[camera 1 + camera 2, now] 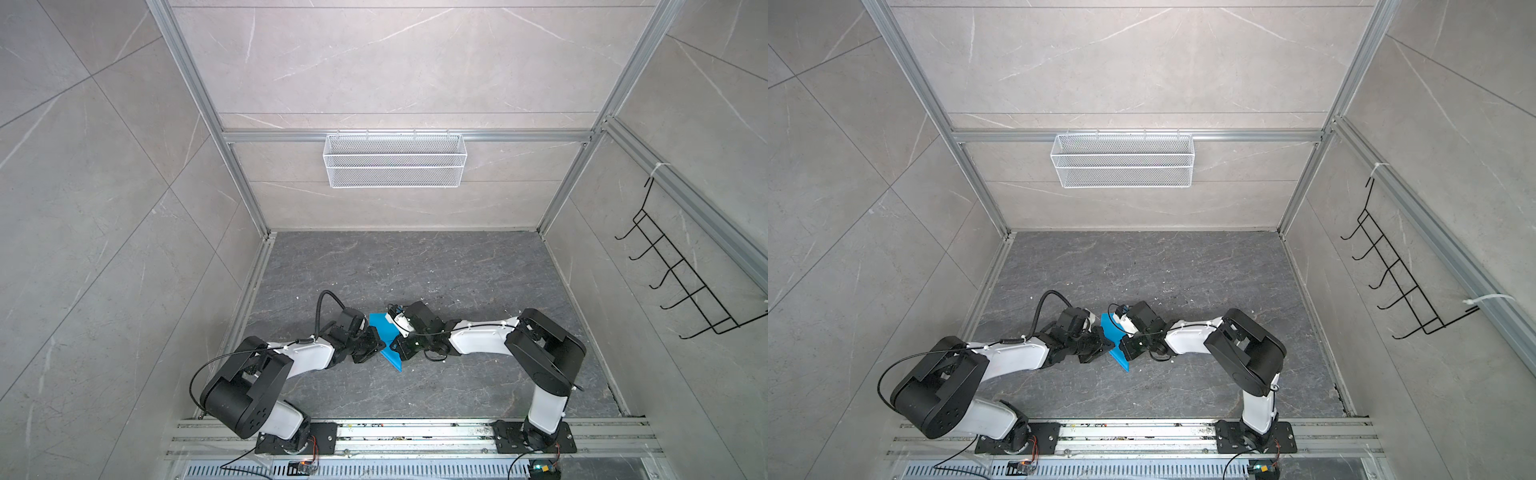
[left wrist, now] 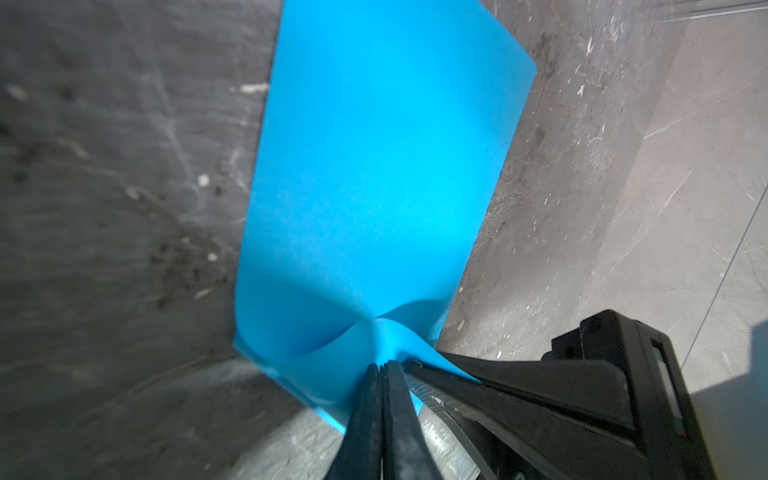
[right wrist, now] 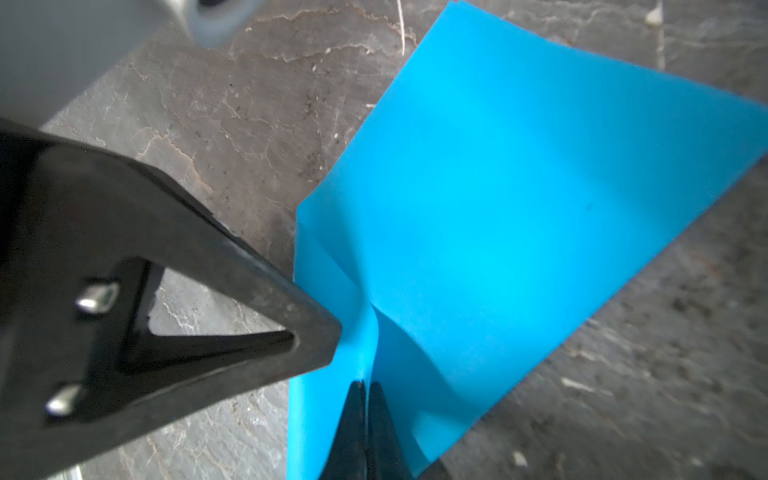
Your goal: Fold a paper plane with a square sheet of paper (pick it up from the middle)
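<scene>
Nearest the left wrist lens, the two slim black fingers of the left gripper [image 2: 380, 366] were pressed together with no gap between them. They pinched a raised ridge of the thin, bright blue square sheet of paper [image 2: 374, 166]. Seen from the right wrist, the right gripper [image 3: 365, 384] was likewise closed tight on that same ridge, just beside the other tool's triangular black finger.

In both top views the sheet [image 1: 379, 326] was between the two grippers at the near middle of the dark grey marbled tabletop [image 1: 415, 270]. It was gathered at its centre, with its halves extending to either side. Whether its lowest corner touched the tabletop could not be told.

Judged from this, the task was at an early stage. The pick-up from the middle looked done, with both grippers sharing the hold. The bend at the ridge looked like a soft curve, not a pressed crease. No nose folds or wing folds showed anywhere on the blue surface. Setting the centre crease and every later fold of the paper plane appeared to remain.
</scene>
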Available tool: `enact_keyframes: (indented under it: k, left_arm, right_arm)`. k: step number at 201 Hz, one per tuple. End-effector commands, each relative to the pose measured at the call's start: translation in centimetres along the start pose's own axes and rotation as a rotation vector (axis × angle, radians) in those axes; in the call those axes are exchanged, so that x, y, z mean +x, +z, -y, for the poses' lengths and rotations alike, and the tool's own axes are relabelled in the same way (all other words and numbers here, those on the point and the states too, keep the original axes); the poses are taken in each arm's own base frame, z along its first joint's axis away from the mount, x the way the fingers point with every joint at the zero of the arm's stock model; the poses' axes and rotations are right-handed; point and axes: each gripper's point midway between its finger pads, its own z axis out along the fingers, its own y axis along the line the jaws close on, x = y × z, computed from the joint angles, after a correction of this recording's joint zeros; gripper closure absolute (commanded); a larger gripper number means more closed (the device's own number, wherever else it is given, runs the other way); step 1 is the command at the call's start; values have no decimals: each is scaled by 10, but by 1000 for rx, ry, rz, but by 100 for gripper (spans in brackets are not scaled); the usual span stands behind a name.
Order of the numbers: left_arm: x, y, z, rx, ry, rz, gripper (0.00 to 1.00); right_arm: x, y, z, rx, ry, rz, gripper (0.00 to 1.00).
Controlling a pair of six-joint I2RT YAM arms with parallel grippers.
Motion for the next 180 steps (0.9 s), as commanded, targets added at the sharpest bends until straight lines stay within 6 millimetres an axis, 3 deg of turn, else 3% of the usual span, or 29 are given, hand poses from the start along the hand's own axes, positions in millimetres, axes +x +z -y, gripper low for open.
enact_keyframes:
  k: [1,62,97,138,180]
  left_arm:
    - [0,1,-2,4,-4,5,94]
    - [5,6,-20,-48,-14,-6,94]
    - [3,5,-13,-49,-3,-12,94]
    - [-29,-18,13,-26,22,65,90]
    - [-62,-21,14,-65,11,85,89]
  right_arm:
    - [24,7,17,67,35,-87,97]
    - [25,9,18,69,38,-94,97]
    - [22,7,16,63,37,-88,97]
    - [18,5,13,51,39,-76,97]
    - [18,4,11,41,52,-74,97]
